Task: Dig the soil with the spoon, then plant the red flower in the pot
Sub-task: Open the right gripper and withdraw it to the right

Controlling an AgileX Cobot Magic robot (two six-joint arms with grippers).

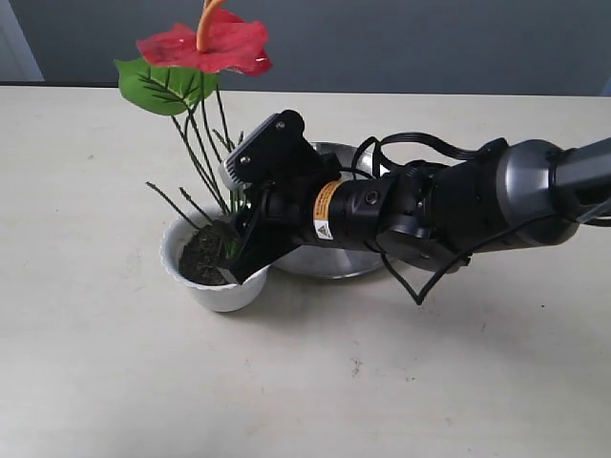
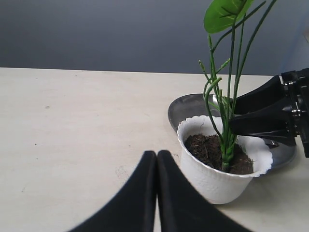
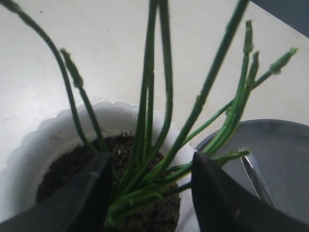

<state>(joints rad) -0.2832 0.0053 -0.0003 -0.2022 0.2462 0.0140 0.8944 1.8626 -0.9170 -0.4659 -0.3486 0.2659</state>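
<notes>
The red flower (image 1: 205, 43) stands upright with its green stems (image 2: 227, 140) set in the soil (image 2: 207, 150) of the white scalloped pot (image 1: 215, 286). My right gripper (image 3: 152, 183) reaches into the pot from the right and is open. Its fingers (image 3: 217, 193) stand on either side of the stem bundle (image 3: 145, 179) just above the soil (image 3: 63, 169). The spoon (image 3: 256, 179) lies in the steel plate (image 3: 280, 154) behind the pot. My left gripper (image 2: 157, 159) is shut and empty, well above the table a short way from the pot (image 2: 217, 179).
The round steel plate (image 1: 334, 262) sits right behind the pot, partly covered by my right arm (image 1: 430, 205). The flower's broad green leaf (image 1: 162, 86) overhangs the pot. Bare beige table (image 1: 95, 363) lies around the pot.
</notes>
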